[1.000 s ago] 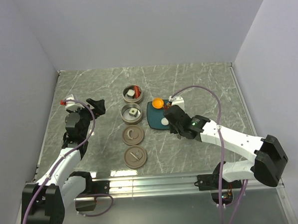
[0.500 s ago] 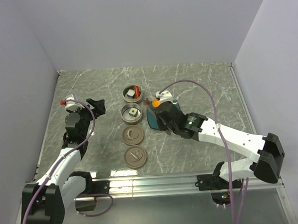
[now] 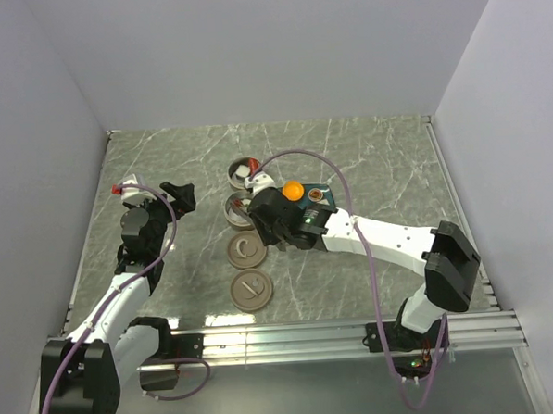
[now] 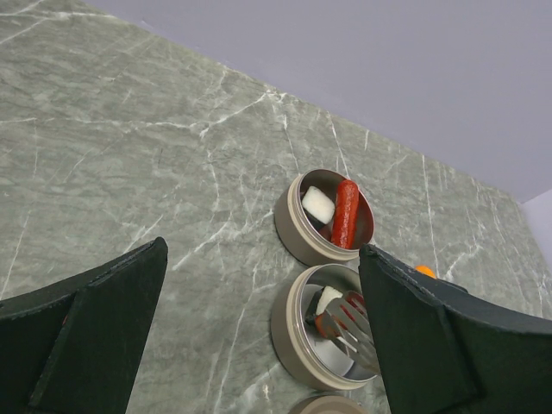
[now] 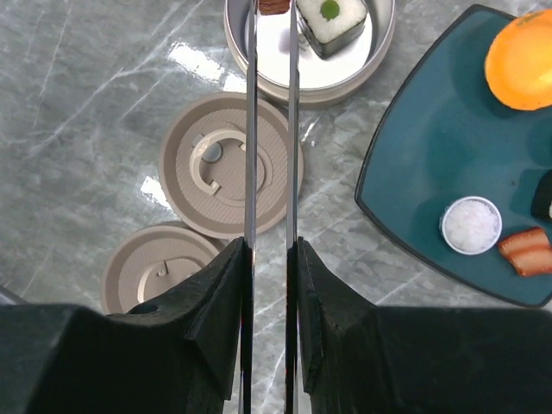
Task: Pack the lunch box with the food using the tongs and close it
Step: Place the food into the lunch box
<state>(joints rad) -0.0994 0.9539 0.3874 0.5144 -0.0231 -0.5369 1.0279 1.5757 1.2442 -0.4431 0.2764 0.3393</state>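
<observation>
Currently the right gripper [image 5: 270, 259] is clamped on the slim silvery metal tongs [image 5: 251, 129], whose tips hold a red-orange sausage piece [image 5: 274, 5] inside the nearer round beige tin [image 5: 345, 86], beside a white cube [image 5: 330, 19]; the left gripper [image 4: 263, 332] hangs spread wide, empty.

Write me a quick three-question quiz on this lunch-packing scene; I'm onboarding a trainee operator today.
1. True or false: the left gripper holds the tongs.
2. Which food lies beside the white cube in the far container? A) orange ball B) red sausage C) dark round piece
3. Fill in: ___ lids lie loose on the table.

Key: 1 false: the right gripper is shut on them, and the left stands open and empty. 2 B. 3 two.
</observation>
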